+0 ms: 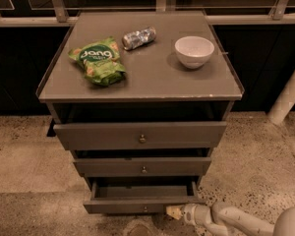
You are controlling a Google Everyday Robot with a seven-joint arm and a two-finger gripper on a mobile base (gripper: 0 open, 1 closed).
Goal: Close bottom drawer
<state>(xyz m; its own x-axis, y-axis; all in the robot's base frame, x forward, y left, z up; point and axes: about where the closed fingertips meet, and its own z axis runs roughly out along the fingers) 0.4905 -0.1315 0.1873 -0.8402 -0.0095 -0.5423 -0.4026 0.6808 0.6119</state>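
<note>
The bottom drawer (119, 208) stands partly pulled out, lowest of three in the grey desk (152, 80). The pincer (174, 212) sits low at the near right, against the right end of the drawer's front. Whether the pincer is wide or narrow cannot be told. On the desk top are a green bag (99, 60), a can (138, 38) and a white bowl (194, 51).

Matt wooden bottom drawer (118, 208) — pale plastic tool (173, 212) beside.

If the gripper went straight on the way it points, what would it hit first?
Probably the bottom drawer, at the right end of its front: the gripper is low beside it, pointing left. Depth is unclear.
</note>
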